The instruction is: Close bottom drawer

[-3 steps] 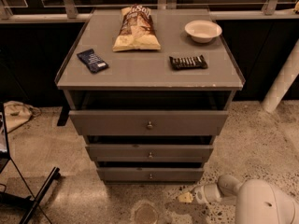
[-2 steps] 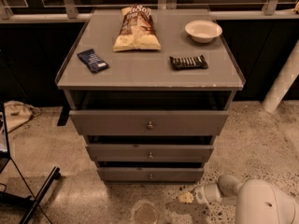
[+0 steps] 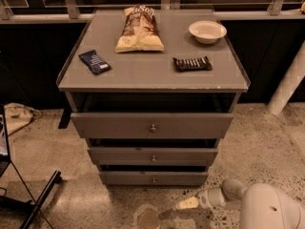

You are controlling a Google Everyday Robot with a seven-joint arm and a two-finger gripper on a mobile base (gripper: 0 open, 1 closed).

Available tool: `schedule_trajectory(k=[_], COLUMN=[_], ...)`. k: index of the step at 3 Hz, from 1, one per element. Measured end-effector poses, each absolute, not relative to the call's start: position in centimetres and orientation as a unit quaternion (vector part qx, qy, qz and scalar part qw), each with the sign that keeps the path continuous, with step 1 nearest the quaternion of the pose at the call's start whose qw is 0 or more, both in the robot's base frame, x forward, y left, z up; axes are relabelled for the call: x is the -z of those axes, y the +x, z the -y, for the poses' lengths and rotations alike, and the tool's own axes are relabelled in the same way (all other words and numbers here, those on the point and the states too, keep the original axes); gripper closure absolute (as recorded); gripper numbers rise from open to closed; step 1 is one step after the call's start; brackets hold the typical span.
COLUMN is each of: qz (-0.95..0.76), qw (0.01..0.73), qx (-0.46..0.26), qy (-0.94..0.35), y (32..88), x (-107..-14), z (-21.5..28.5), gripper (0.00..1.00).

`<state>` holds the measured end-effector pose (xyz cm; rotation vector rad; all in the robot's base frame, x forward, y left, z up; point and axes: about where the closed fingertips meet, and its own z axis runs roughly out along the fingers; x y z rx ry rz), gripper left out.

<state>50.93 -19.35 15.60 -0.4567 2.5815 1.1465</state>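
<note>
The bottom drawer (image 3: pixel 124 178) is the slimmest grey front of the cabinet, with a small round knob at its centre. It stands slightly pulled out, with a dark gap above it. My gripper (image 3: pixel 175 208) is low near the floor, below and a little right of that drawer front, apart from it. My white arm (image 3: pixel 267 209) reaches in from the bottom right corner.
The middle drawer (image 3: pixel 119 155) and the top drawer (image 3: pixel 109 125) are also pulled out. On the cabinet top lie a chip bag (image 3: pixel 138 28), a white bowl (image 3: pixel 207 31), a dark snack bar (image 3: pixel 191 63) and a blue packet (image 3: pixel 94 61). A black stand leg (image 3: pixel 40 197) is at the left.
</note>
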Motion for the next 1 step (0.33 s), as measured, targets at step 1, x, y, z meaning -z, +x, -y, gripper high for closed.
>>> schedule_trajectory(k=[1], qz=[-0.893], qw=[0.14], qx=[-0.397], qy=[-0.158], y=[50.93], x=[-15.6], z=[19.35], gripper=[0.0])
